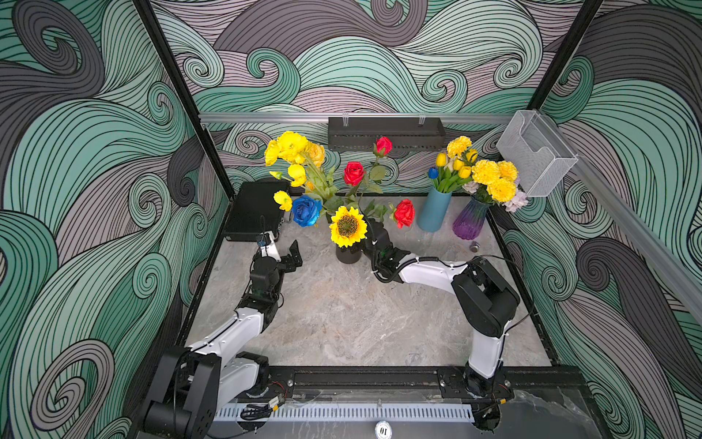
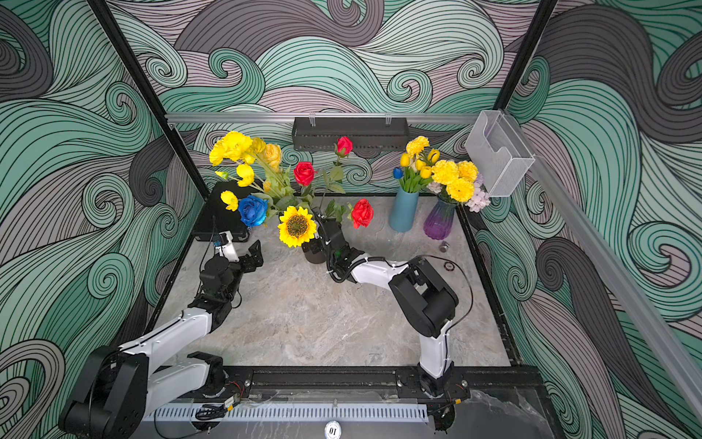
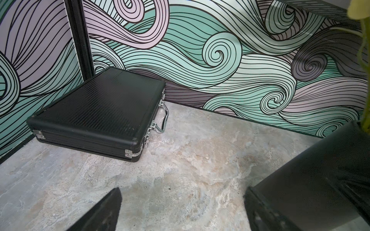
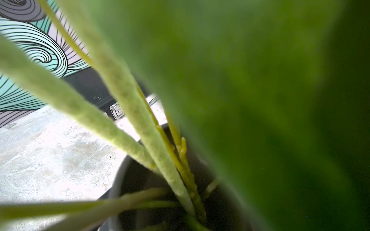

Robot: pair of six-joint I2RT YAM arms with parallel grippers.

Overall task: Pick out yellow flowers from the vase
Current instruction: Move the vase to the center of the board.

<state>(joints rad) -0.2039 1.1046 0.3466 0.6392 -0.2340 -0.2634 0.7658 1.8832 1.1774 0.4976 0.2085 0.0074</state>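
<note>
**Yellow blooms lean out of the black vase**

The yellow flowers (image 1: 290,146) stand in the black vase (image 1: 347,257) at mid-frame in both top views. Their long stems slant from its mouth toward the upper left, heads outermost. A sunflower (image 1: 347,226) faces the camera just above the rim. The right gripper (image 1: 376,233) reaches in among the stems beside it. Leaves hide its fingertips, so its opening and any hold cannot be told. The left gripper (image 3: 182,191) hangs left of the vase, spread wide and empty, over the marble table (image 1: 342,323).
</note>
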